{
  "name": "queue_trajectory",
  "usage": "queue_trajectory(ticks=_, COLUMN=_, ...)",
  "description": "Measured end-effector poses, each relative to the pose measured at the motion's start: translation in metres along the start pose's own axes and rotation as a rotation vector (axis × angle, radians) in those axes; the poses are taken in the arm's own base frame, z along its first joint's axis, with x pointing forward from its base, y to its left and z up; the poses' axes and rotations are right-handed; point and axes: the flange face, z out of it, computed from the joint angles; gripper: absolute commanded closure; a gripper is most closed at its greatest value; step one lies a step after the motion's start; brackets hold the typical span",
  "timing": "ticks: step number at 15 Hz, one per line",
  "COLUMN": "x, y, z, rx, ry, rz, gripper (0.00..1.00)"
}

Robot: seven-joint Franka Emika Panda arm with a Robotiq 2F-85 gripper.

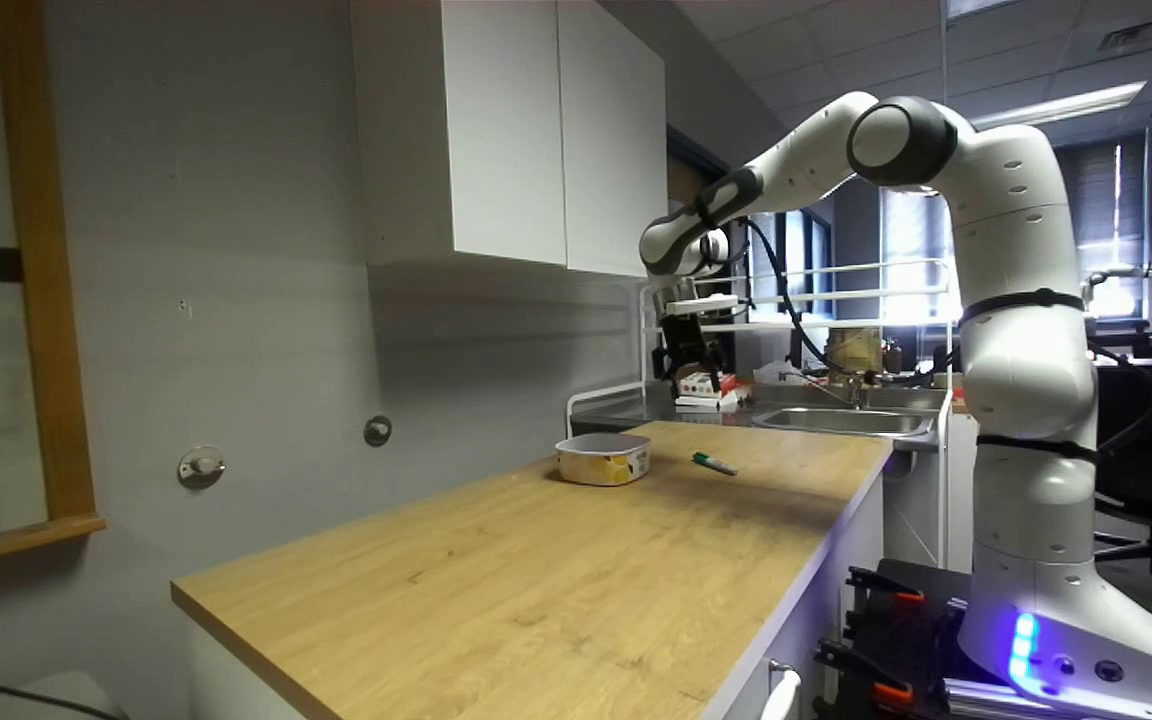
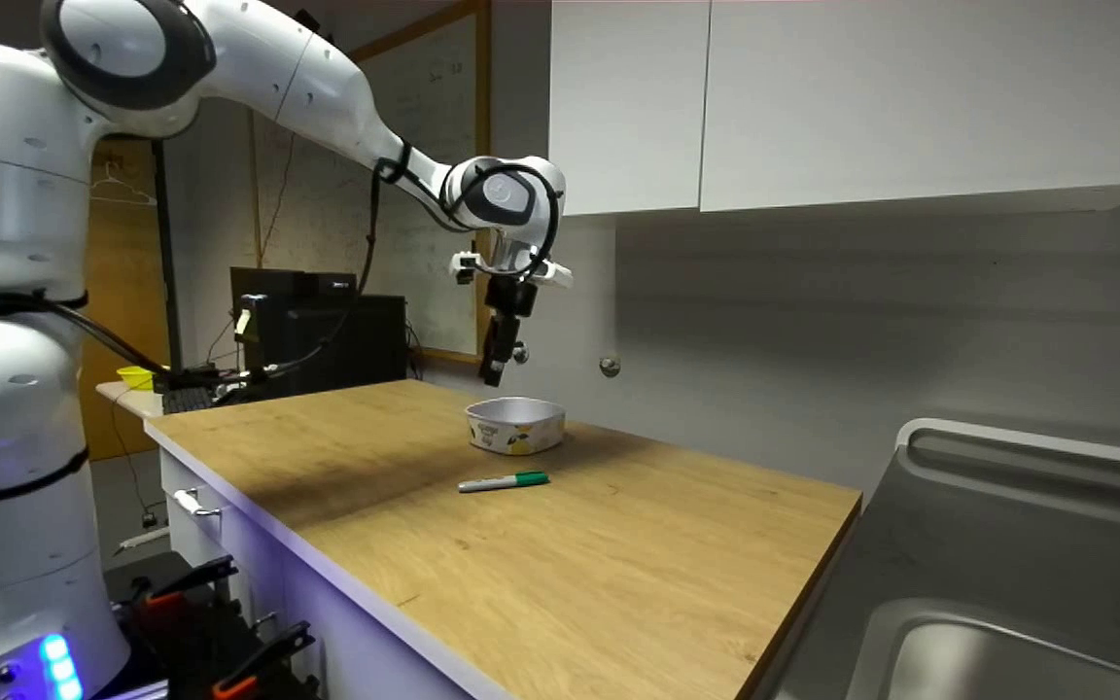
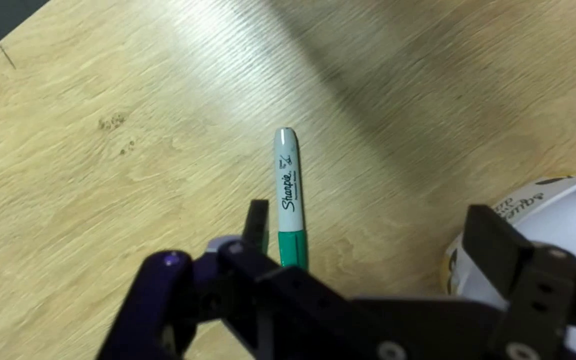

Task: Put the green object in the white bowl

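Hovers above the wood-grain countertop (image 2: 638, 574) with the Robotiq gripper (image 3: 374, 232) spread wide and released. Looks down, in the wrist view, on the green-capped Sharpie marker (image 3: 288, 185) lying flat, with its green end partly hidden behind the gripper. Shows it, in both exterior views, resting near but outside the yellow-printed white bowl (image 2: 521, 434), with the capped end closer.

well back, both exterior views look across the flat tan wooden surface (image 2: 638, 564) from opposite ends, sharing the white jointed arm (image 1: 1021, 250). the wrist view looks steeply down, close over the slim grey-and-green marker (image 3: 289, 197).
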Motion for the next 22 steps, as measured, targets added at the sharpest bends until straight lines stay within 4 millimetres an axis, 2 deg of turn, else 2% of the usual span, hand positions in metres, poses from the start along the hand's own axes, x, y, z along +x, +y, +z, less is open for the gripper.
queue_trajectory(ticks=7, x=0.002, y=-0.005, z=0.005, rx=-0.007, ry=-0.007, rz=-0.007, gripper=0.00)
queue_trajectory(ticks=10, x=0.014, y=-0.007, z=0.028, rx=-0.034, ry=-0.037, rz=0.004, gripper=0.00)
queue_trajectory(ticks=12, x=0.029, y=0.001, z=0.053, rx=-0.057, ry=-0.073, rz=0.027, gripper=0.00)
queue_trajectory(ticks=16, x=0.059, y=0.032, z=0.096, rx=-0.083, ry=-0.140, rz=0.091, gripper=0.00)
queue_trajectory(ticks=19, x=0.072, y=0.049, z=0.108, rx=-0.078, ry=-0.165, rz=0.116, gripper=0.00)
queue_trajectory(ticks=22, x=0.075, y=0.052, z=0.109, rx=-0.054, ry=-0.171, rz=0.103, gripper=0.00)
